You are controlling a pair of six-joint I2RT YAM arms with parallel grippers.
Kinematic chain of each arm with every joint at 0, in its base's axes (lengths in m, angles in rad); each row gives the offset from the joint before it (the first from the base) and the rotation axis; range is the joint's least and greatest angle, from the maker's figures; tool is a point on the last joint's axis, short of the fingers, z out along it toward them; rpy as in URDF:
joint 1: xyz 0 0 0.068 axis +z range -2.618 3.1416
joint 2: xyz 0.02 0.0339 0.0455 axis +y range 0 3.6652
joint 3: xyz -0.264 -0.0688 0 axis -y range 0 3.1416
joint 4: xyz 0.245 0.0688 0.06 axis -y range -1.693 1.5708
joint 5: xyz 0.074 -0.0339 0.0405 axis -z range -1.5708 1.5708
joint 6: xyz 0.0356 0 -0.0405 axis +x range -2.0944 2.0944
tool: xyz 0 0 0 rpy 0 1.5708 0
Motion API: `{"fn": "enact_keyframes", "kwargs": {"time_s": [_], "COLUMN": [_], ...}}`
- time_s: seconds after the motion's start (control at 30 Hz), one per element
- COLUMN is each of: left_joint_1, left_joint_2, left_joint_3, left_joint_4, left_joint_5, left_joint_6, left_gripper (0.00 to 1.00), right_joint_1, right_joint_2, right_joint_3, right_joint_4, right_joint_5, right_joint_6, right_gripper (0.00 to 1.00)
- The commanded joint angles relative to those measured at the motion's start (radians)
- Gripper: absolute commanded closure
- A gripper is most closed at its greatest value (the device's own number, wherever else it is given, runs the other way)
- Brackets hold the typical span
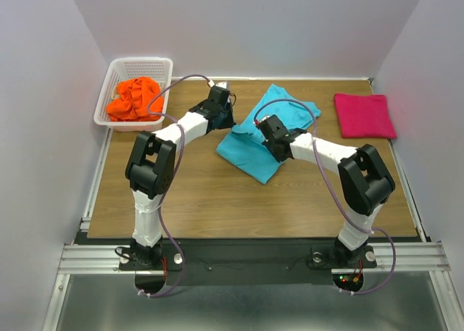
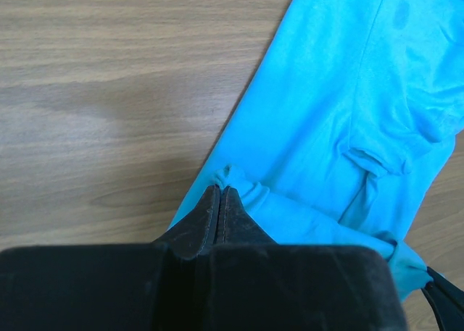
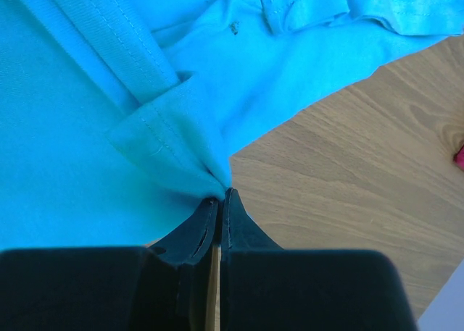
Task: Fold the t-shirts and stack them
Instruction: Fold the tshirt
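The turquoise t-shirt [image 1: 264, 139] is spread, partly doubled over and rumpled, on the wooden table [image 1: 210, 200], around the middle of its far half, with both arms reached out to it. The left fingers [image 2: 220, 195] are seen pressed together on a small bunched bit of cloth at the shirt's left edge, right where the cloth meets bare wood; in the overhead view they [image 1: 225, 118] are found at the shirt's left corner. The right fingers [image 3: 220, 198] are likewise clamped together on a pinched fold of the same shirt, a stitched hem being drawn up into a point at their tips; from above they [image 1: 264, 126] are placed at the shirt's right edge. The pink t-shirt [image 1: 365, 115] is laid folded into a neat flat rectangle at the far right of the table, well apart from the turquoise one. The orange t-shirt [image 1: 133, 98] is heaped, crumpled, inside the white lattice basket [image 1: 141, 61] at the far left corner.
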Motion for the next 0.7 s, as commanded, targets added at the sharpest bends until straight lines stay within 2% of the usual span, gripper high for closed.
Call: {"fn": "enact_keyframes", "kwargs": {"time_s": [0.0, 0.67], "left_joint_1": [0.008, 0.007], "left_joint_2": [0.022, 0.048], "left_joint_3": [0.050, 0.017], "left_joint_4": [0.041, 0.088], "left_joint_5": [-0.040, -0.090], "left_joint_6": [0.029, 0.029], "left_gripper": [1.00, 1.00], "right_joint_1": [-0.013, -0.014], "right_joint_2": [0.020, 0.069], "right_joint_3": [0.030, 0.063], "right_joint_4": [0.000, 0.059], "right_joint_5": [0.050, 0.111], "right_joint_6": [-0.003, -0.015], "right_gripper": [0.99, 0.99]}}
